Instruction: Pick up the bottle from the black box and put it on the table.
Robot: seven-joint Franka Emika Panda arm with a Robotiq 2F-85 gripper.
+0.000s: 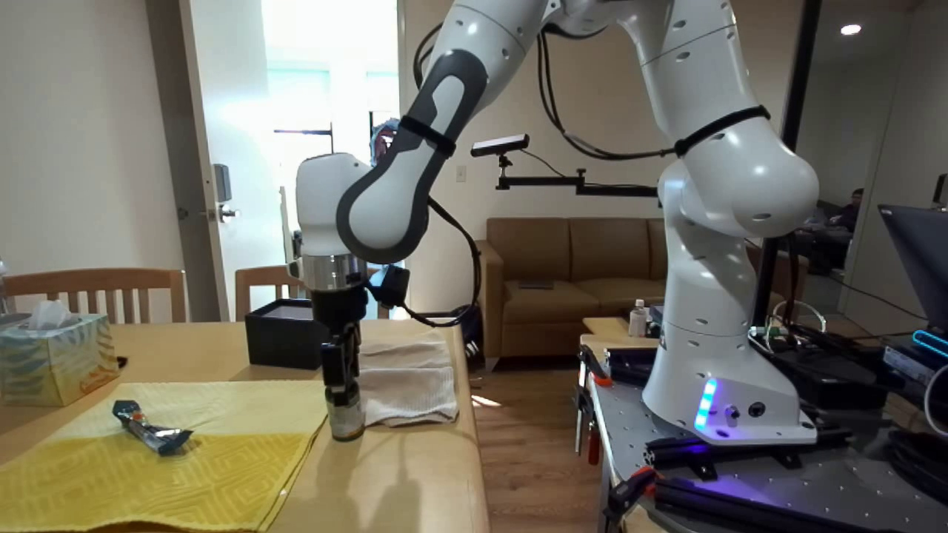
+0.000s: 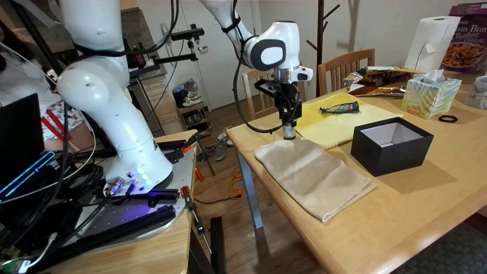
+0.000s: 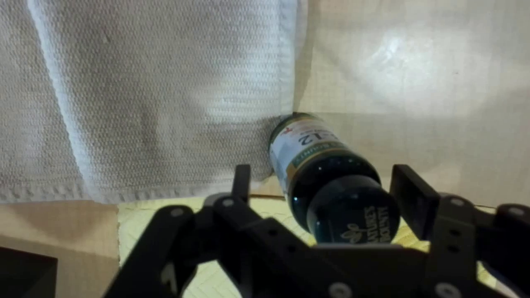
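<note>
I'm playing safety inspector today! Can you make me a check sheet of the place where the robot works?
Surface: wooden table with a yellow cloth and a beige cloth.
Job's things: bottle upright on the table beside the beige cloth; black box, open-topped, on the table.
Clutter: small wrapper on the yellow cloth; tissue box, dark ring, shiny packets.
Pincer: open, the bottle's top between its jaws.
Cables: black cable looping by the pincer; orange cord on the floor.
Surroundings: wooden chairs, brown sofa, a person partly in view.
</note>
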